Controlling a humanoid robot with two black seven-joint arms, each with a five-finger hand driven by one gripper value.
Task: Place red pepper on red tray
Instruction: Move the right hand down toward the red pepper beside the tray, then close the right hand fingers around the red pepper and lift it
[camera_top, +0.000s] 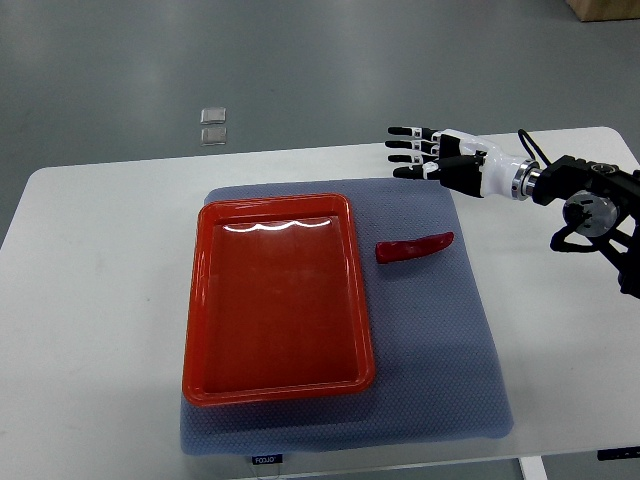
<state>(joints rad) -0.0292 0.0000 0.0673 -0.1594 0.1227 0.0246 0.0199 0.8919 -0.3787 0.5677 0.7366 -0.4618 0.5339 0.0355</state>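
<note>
1. Top view, the only camera. Landmark: tray (200, 300), red and rectangular, lying on a grey-blue mat (450, 380) on a white table (90, 250).
2. Pepper (414, 248) is lying on the mat just right of the tray's upper right part, not touching the rim, long axis roughly crosswise, its pointed end away from the tray.
3. Right hand (440, 158) is reaching in from the right edge, hovering beyond and right of the tray's far right corner. Fingers (408, 145) are stretched out flat and slightly apart, pointing left, holding nothing. It is well apart from the pepper.
4. Left arm is not showing.
5. Step, as I judge it: the approach; the pepper is not yet grasped and the tray is carrying nothing.
6. Next move probably calls for bringing the hand nearer and down over the pepper's thick middle, closing the fingers across its narrow width, lifting, then carrying it a short way left over the rim.
7. Count: one tray, one pepper, one mat, one robot hand. Two small clear squares (214, 125) are lying on the floor beyond the tray's far edge.
</note>
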